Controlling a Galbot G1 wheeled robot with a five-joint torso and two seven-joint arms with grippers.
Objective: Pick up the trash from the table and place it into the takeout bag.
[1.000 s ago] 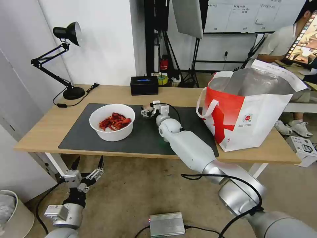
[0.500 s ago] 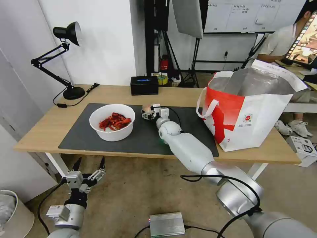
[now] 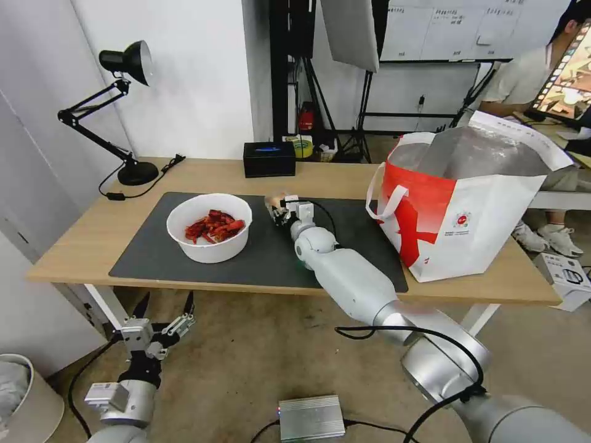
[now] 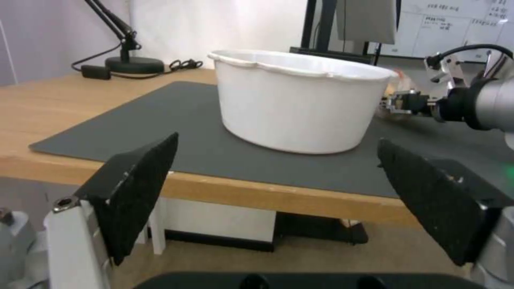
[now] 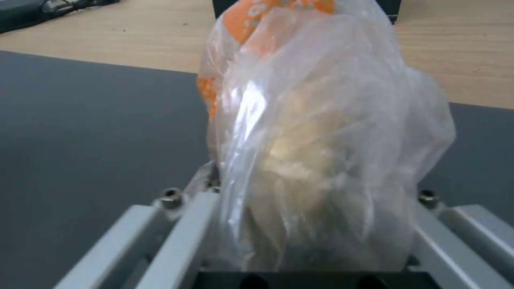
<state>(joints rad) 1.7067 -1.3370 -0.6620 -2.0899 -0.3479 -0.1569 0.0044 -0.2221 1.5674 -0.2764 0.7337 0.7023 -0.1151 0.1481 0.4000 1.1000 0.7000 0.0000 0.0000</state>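
R arm stretched over mat, end effector (image 3: 278,209) clamping plastic-wrapped lump (image 5: 321,140).

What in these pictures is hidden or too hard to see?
- Right hand: its fingers are partly hidden in the right wrist view by the plastic-wrapped beige lump it holds.
- Large white takeout bag: contents hidden in the head view by its own walls.
- White bowl: contents hidden in the left wrist view by its side wall.
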